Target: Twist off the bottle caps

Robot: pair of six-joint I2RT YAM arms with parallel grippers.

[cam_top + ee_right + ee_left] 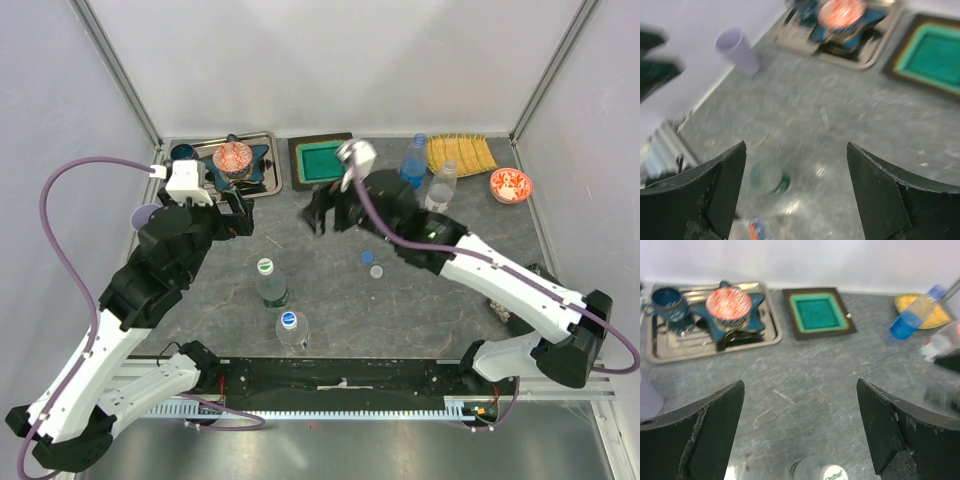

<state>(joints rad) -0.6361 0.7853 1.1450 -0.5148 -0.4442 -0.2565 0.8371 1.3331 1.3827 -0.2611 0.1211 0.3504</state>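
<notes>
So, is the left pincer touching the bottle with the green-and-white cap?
Apart. The left wrist view shows the left pincer wide open, with bare table between each finger and the bottle.

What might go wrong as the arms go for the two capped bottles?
The green-capped clear plastic bottle and the blue-and-white-capped bottle stand close together; gripping one may topple the other. The loose round blue cap and pale grey cap lie beside the right arm; a low sweep might scatter them.

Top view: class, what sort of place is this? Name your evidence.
Likely a robot test booth: plain white walls, left arm and right arm bolted at a grey table, bottles and dishes set out.
</notes>
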